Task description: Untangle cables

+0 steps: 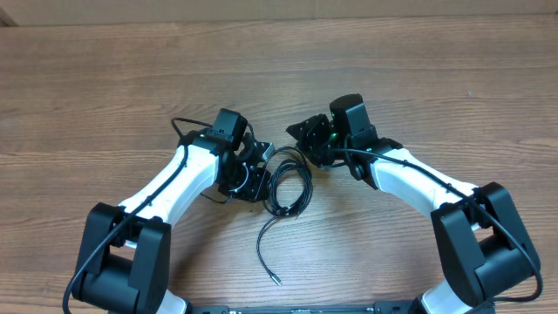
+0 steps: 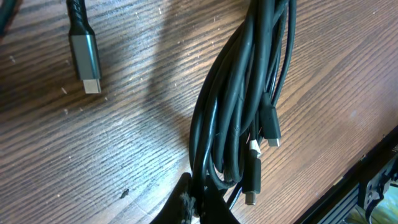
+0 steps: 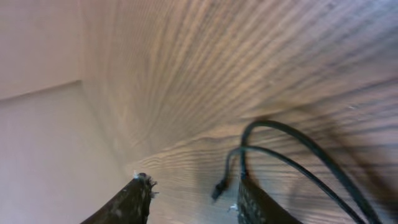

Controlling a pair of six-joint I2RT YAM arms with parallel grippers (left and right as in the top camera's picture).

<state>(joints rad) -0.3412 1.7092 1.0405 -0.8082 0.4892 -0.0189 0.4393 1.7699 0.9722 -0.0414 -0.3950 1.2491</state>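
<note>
Though thin loops overhead, cables [image 1: 289, 185] with distinct plug ends [image 2: 270, 129] close-up.

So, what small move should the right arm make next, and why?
Probably advance the right gripper toward the loose plug end, which shows just ahead of its open fingers, and close on it. The left gripper seems shut on the cable bundle, so one free strand could then be drawn out against that hold.

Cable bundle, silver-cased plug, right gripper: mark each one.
cable bundle [image 2: 239, 106], left wrist view, on the middle of the looped black strands.
silver-cased plug [image 2: 84, 59], left wrist view, on its metal housing.
right gripper [image 3: 191, 183], right wrist view, midway between its open fingertips.
</note>
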